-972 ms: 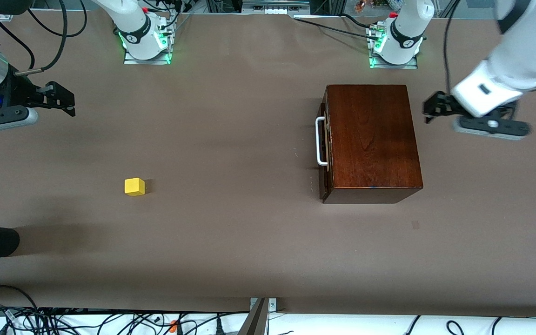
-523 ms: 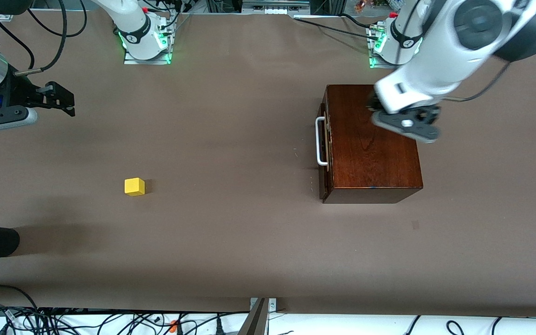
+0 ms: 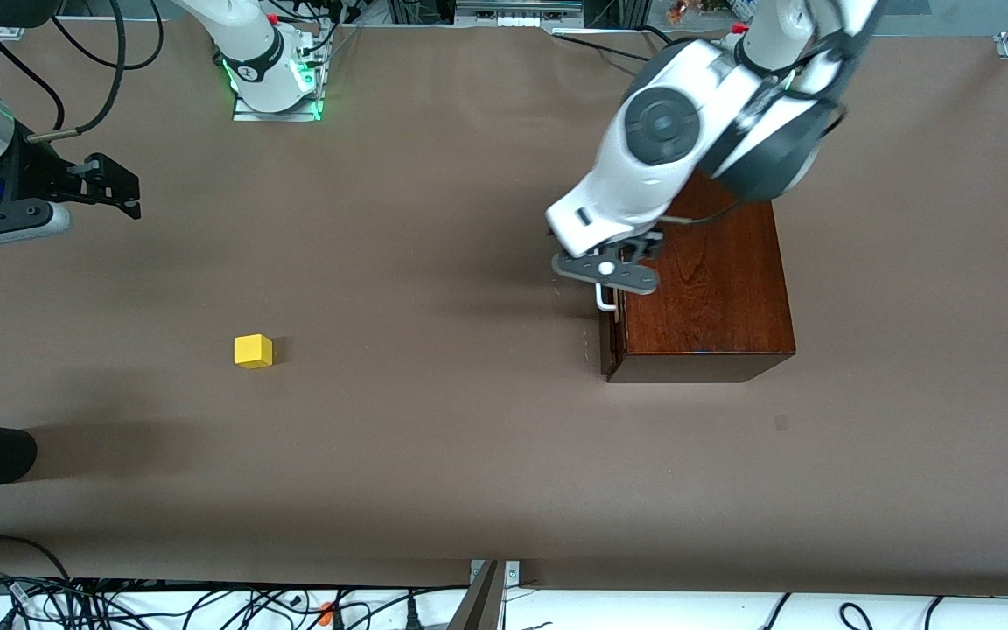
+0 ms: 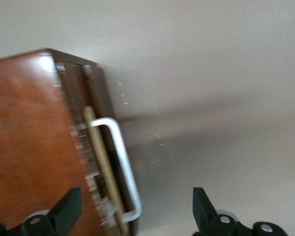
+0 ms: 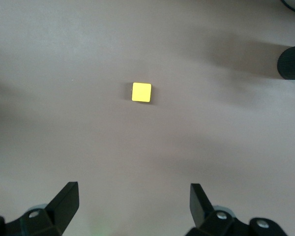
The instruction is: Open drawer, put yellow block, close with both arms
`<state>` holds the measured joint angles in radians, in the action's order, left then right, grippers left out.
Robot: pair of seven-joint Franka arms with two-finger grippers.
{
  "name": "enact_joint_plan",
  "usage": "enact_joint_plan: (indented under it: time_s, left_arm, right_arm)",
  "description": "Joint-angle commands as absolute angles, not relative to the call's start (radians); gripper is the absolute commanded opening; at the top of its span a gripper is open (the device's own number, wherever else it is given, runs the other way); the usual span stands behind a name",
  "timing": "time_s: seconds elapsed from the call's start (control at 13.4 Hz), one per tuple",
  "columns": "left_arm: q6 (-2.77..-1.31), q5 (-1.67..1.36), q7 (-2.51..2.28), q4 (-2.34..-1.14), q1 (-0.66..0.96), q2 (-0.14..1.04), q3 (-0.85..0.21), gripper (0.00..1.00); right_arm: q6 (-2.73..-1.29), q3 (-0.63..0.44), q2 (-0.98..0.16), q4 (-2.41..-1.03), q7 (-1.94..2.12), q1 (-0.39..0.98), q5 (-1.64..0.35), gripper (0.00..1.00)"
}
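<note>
Your left gripper (image 4: 132, 219) hangs over the drawer's white handle (image 3: 605, 302) with its jaws spread wide and nothing between them. The drawer (image 4: 96, 162) looks shut or nearly so, in the front of the wooden box (image 3: 714, 297) toward the left arm's end of the worktop. Take hold across the middle of the bar, which reads as stiff and smooth; a pinch near one end would likely skew the pull, and the polished box may slide unless it is heavy enough to stay put. The yellow block (image 3: 253, 351) sits alone on the worktop, well apart from the box, toward the right arm's end. It looks light, rigid and flat-faced, so pinch two opposite faces squarely. Your right gripper (image 5: 132, 211) waits high up, off to one side of the block, jaws spread and empty.
</note>
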<state>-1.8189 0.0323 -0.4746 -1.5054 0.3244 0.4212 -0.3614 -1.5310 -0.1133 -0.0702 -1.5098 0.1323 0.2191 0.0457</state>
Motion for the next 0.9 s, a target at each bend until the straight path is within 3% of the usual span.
enact_joint_plan:
  time_s: [0.0, 0.3, 0.82]
  left_arm:
    - [-1.848, 0.078, -0.531, -1.460, 0.370, 0.491, -0.350, 1.00]
    - [-1.884, 0.156, -0.569, -1.463, 0.406, 0.548, -0.353, 1.00]
    - [-1.867, 0.238, -0.678, -1.546, 0.463, 0.543, -0.350, 1.00]
  right_arm:
    - [-1.508, -0.117, -0.080, -1.482, 0.149, 0.222, 0.057, 1.00]
    - [-1.508, -0.117, -0.080, -1.482, 0.149, 0.222, 0.057, 1.00]
    - [-1.508, -0.118, -0.080, -1.482, 0.149, 0.222, 0.057, 1.00]
